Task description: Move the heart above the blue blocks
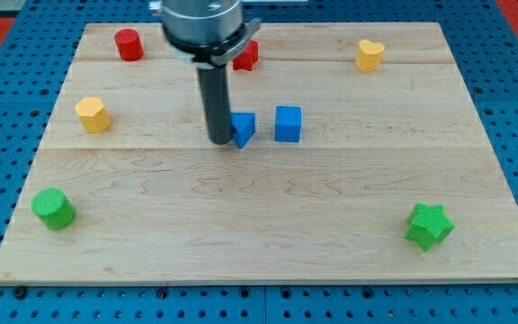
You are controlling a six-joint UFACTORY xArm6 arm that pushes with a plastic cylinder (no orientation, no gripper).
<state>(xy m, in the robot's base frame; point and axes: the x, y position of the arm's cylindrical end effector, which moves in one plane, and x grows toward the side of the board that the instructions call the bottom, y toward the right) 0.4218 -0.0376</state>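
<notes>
Our arm carries no pincer, only a straight dark rod, so nothing is clenched or grasped; my tip (219,141) rests on the pale wooden board (268,225) a little above the frame's centre, touching or all but touching the left face of the blue block with a pointed lower edge (243,129). Just to that block's right, with a narrow gap between them, sits the blue cube (288,123). We see the yellow heart-shaped block (370,55) in the upper right of the frame, near the board's top edge and well apart from both blue blocks and from my tip. Behind the rod's housing, near the top centre, a red block (246,56) of unclear shape is partly hidden. A red cylinder-like block (129,44) stands in the upper left, and a yellow hexagonal block (93,114) lies below it at the left side. A green round block (53,208) sits in the lower left, and a green star-shaped block (428,225) in the lower right.
</notes>
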